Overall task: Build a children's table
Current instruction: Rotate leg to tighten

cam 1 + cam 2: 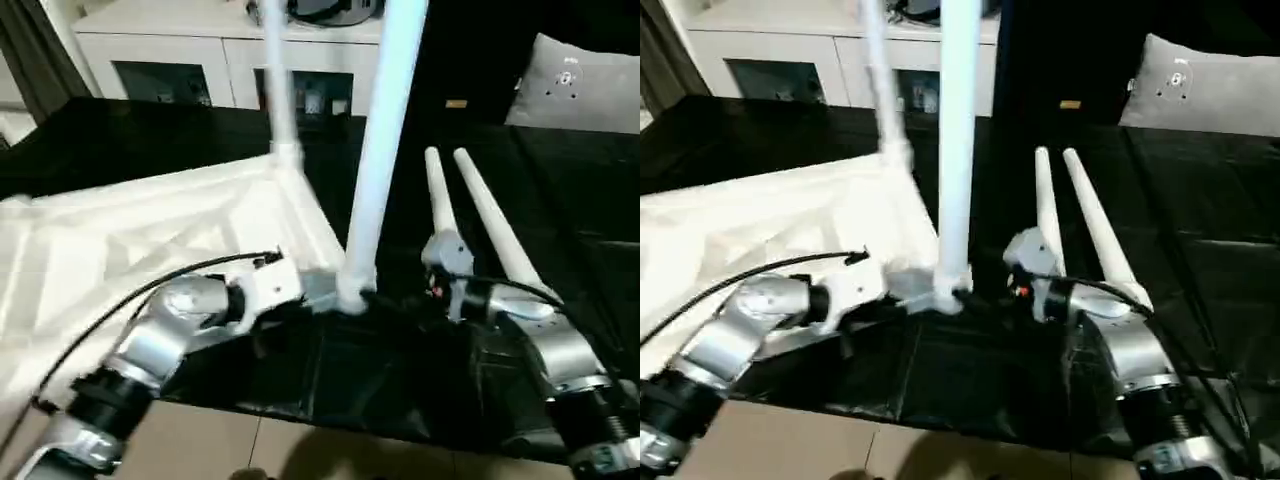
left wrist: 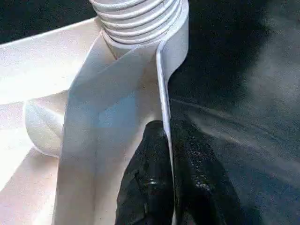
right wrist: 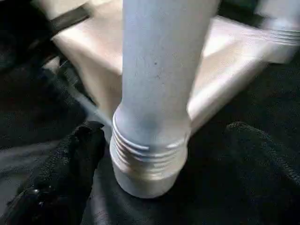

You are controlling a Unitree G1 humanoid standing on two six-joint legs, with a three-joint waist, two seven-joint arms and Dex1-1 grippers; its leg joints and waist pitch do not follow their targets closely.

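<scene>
Black-draped tabletop (image 1: 560, 190): my left jaws (image 2: 168, 154) pinch the table (image 1: 150, 240) rim, right jaws (image 3: 154, 154) spread wide around the upright leg (image 1: 375, 160), likely needing another twist.

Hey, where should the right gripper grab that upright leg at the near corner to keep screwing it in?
Grip the near upright leg low on its smooth round shaft, just above the threaded collar, coming in level from the robot's right, where the right gripper already straddles it.

Near upright leg (image 1: 385, 130) runs off the top edge, its socket perhaps hidden
</scene>
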